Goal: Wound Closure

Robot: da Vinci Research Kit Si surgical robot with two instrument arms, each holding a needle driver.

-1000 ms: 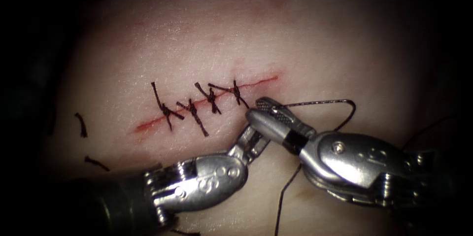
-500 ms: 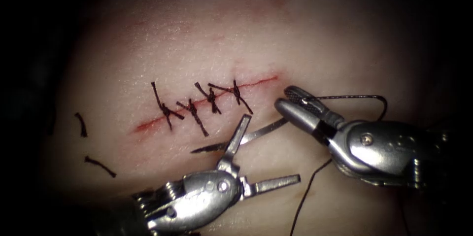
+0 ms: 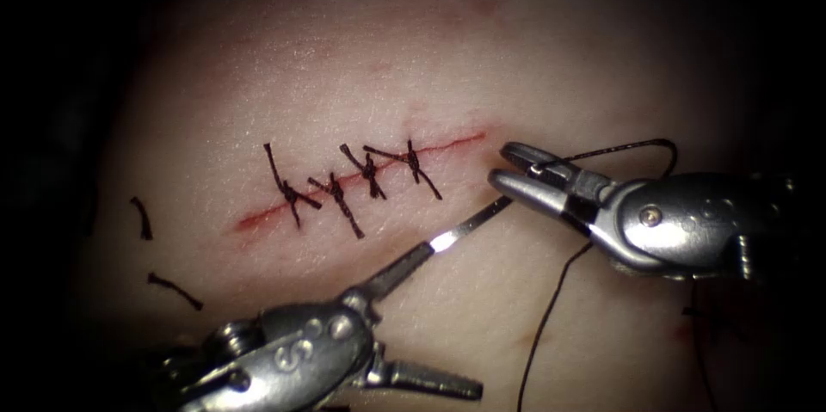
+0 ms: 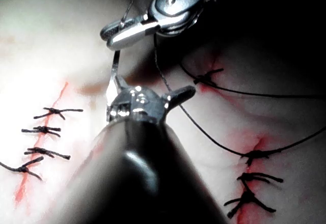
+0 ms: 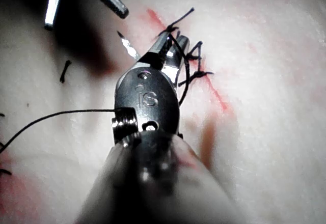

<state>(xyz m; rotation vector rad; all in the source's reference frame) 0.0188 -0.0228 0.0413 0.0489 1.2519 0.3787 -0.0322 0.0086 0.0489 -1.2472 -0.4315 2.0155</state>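
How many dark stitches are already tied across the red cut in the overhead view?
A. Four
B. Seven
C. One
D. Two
A: four knotted dark stitches cross the red cut in the pale pork tissue, side by side along it.

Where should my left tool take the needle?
Probably mid-curve on the needle, from the lower left: the right tool holds its thread end, and it sits clear of the tissue, right of the cut, tip toward the open, empty left tool.

Two short cut ends of thread (image 3: pixel 174 289) lie apart, left of the stitches (image 3: pixel 344 184)
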